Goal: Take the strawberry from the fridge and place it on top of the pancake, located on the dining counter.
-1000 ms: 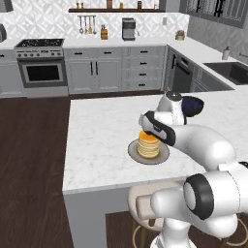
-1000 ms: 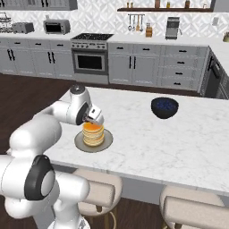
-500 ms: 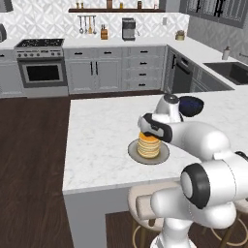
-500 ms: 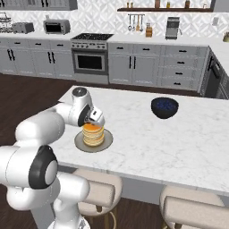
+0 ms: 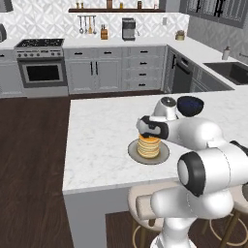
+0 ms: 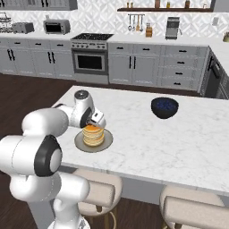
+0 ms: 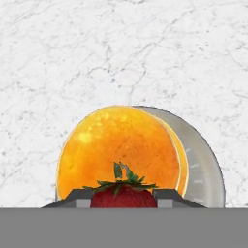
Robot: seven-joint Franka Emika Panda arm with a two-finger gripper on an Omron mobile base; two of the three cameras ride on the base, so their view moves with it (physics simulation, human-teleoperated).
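Note:
In the hand view the strawberry [image 7: 124, 195], red with green leaves, sits between my two dark fingertips [image 7: 79, 196]. My gripper [image 7: 124, 199] is shut on it. Right beneath lies the pancake [image 7: 118, 147], a golden stack with an orange syrup top, on a round grey plate [image 7: 206, 169]. From the base cameras my gripper [image 5: 148, 130] [image 6: 96, 120] hangs close above the pancake [image 5: 148, 146] [image 6: 93, 135] on the dining counter [image 5: 97, 135] [image 6: 179, 138]. The berry is too small to make out there. The fridge is out of view.
A dark blue-black bowl [image 5: 190, 105] [image 6: 164, 107] stands on the counter beyond the plate. Padded stools [image 5: 145, 208] [image 6: 98, 192] sit under the counter's near edge. Stove, cabinets and sink line the far walls.
The hand has sunk slightly toward the pancake stack, still holding the strawberry. The plate and bowl have not moved.

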